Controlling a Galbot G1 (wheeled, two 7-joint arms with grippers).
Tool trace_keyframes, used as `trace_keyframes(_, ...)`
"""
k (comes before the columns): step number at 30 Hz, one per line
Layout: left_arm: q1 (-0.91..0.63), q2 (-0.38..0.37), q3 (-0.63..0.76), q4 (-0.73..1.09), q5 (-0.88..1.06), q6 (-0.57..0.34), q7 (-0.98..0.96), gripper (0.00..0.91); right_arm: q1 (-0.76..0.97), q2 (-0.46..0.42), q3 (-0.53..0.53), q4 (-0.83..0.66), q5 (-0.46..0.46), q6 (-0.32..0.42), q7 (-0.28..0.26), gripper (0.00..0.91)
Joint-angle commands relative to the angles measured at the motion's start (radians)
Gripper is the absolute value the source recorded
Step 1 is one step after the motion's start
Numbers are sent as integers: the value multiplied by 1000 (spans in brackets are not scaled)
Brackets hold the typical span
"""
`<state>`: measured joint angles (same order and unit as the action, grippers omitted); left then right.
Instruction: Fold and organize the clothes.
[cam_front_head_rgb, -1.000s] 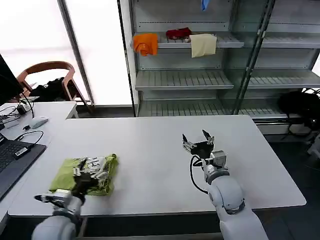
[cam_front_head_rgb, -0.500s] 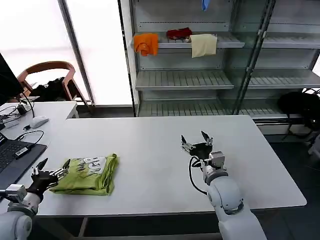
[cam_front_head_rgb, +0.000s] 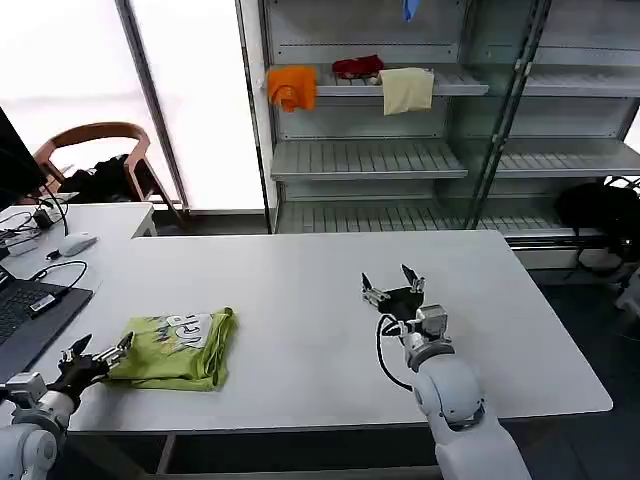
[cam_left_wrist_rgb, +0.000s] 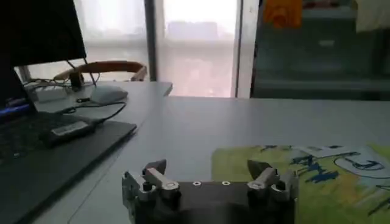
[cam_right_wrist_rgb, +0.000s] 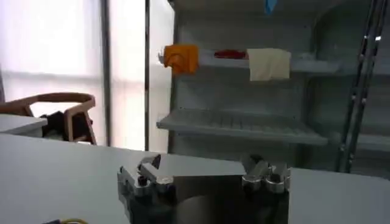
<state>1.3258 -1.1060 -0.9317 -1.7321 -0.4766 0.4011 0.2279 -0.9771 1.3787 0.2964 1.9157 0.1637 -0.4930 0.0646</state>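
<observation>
The lime T-shirt (cam_front_head_rgb: 175, 348) lies as a compact folded bundle on the white desk (cam_front_head_rgb: 300, 290), near the robot's left front edge and just beside the laptop (cam_front_head_rgb: 25, 320) with its trailing cables. The left gripper (cam_front_head_rgb: 95, 357) hovers low at the bundle's left edge, its fingers spread and holding nothing; in the left wrist view the two fingertips (cam_left_wrist_rgb: 155, 167) stand apart over the bare desk with the printed yellow-green cloth just ahead. The right gripper (cam_front_head_rgb: 392, 288) hangs above the middle of the desk, well apart from the shirt, its fingers likewise released and empty. The main risk, as I judge it, is on the left side: a sweep or regrasp from this low angle could catch the thin top layer and drag the fold open, or push the whole bundle askew. A wider swing of that arm could also snag the cables or knock the laptop. The bundle's front edge sits near the desk's rim, so a careless nudge might tip it off.
</observation>
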Motion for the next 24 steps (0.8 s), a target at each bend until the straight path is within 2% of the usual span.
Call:
trace_keyframes(1, -5, -10, 14, 38, -48, 25, 3, 907, 3, 0, -1, -1, -1, -1, 0, 907)
trace_keyframes(3, -4, -17, 19, 39, -48, 26, 1, 887, 2, -2, 0, -1, -1, -1, 0, 907)
trace_keyframes(5, -2, -23, 23, 38, -48, 26, 0, 746, 3, -4, 1, -2, -1, -1, 0, 907)
trace_keyframes(6, -1, -25, 25, 38, -49, 26, 0, 584, 3, -6, 2, -2, -1, -1, 0, 907)
trace_keyframes(7, 0, -27, 26, 38, -49, 26, 0, 494, 3, -7, 2, -2, 0, -1, -1, 907)
trace_keyframes(8, 0, -29, 27, 40, -48, 26, -2, 222, 4, -7, 1, -3, -1, -1, -1, 907)
trace_keyframes(9, -1, -31, 29, 42, -49, 26, -1, 111, 4, -7, 1, -4, -1, -1, -1, 907)
trace_keyframes(10, -1, -32, 30, 42, -49, 26, -1, 71, 4, -7, 1, -4, -1, -1, 0, 907)
trace_keyframes(13, 0, -36, 32, 42, -61, 27, 0, 10, 6, -5, -2, -5, -3, -1, 0, 907)
trace_keyframes(24, -9, -39, 37, 46, -145, 25, 5, 0, 7, -1, -3, -9, -9, -3, 2, 907)
